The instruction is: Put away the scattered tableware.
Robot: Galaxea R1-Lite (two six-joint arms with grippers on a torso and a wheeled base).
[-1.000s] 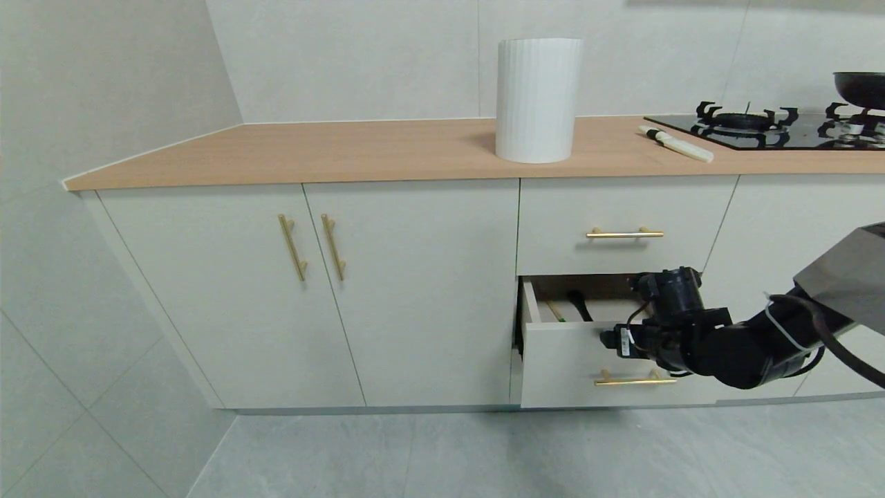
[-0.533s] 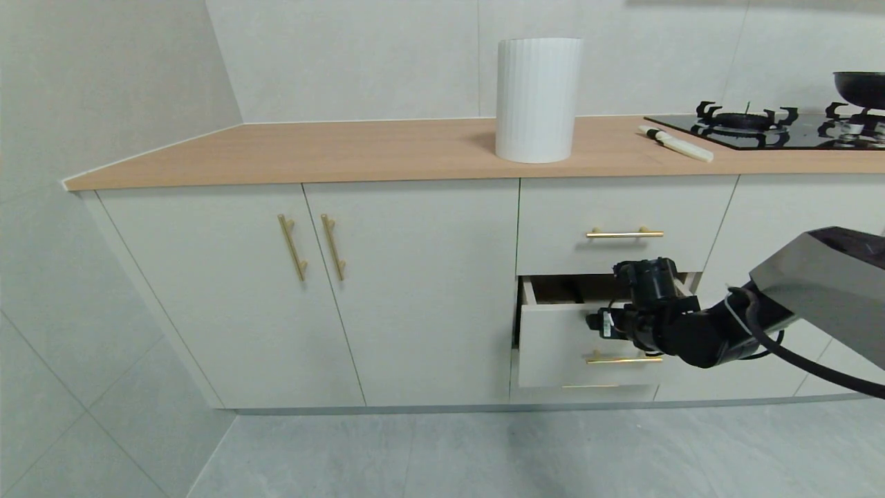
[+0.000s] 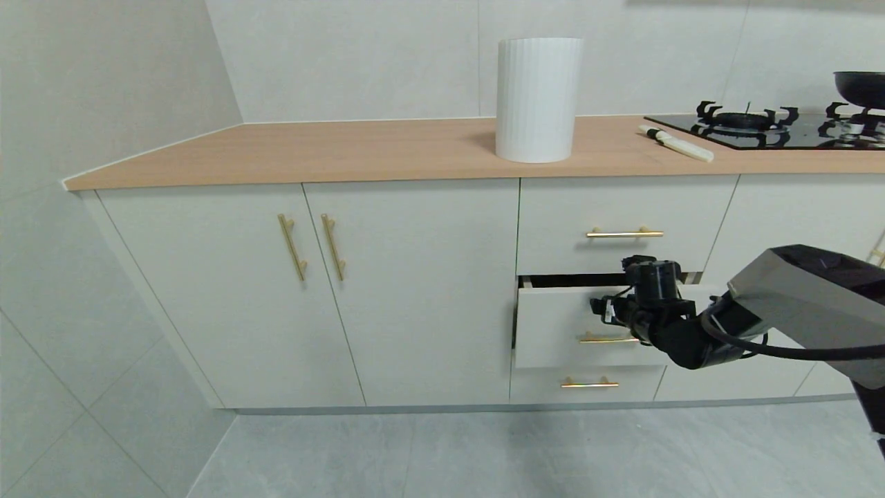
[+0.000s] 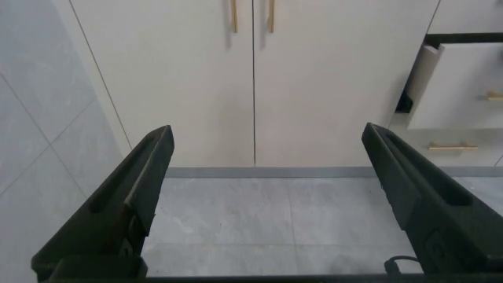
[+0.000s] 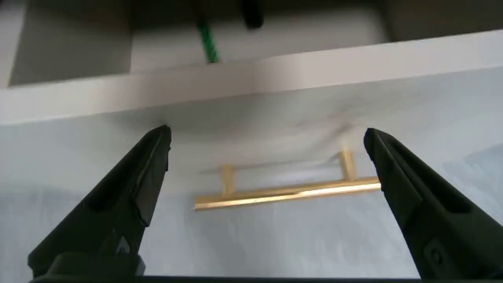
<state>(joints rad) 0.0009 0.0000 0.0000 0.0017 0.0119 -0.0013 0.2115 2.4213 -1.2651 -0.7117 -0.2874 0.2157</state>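
The middle drawer (image 3: 563,321) of the cabinet stands only a narrow gap out. My right gripper (image 3: 612,315) is up against its white front, just above the gold handle (image 3: 607,339), open and holding nothing. In the right wrist view the gripper (image 5: 266,135) spans the drawer front (image 5: 275,102) above the handle (image 5: 287,192); a green utensil (image 5: 206,39) and a black one (image 5: 251,12) lie inside. A white knife (image 3: 675,144) lies on the counter by the stove. My left gripper (image 4: 267,130) hangs open over the floor, facing the cabinet doors (image 4: 251,71).
A tall white ribbed container (image 3: 538,100) stands on the wooden counter (image 3: 346,149). A black gas stove (image 3: 767,128) with a pan (image 3: 861,86) sits at the right. Drawers above (image 3: 624,234) and below (image 3: 589,382) are closed. Grey tiled floor (image 3: 415,456) lies in front.
The drawer has slid from well open to nearly closed, with my right arm moving in toward the cabinet against its front. The utensils inside have gone from the head view.
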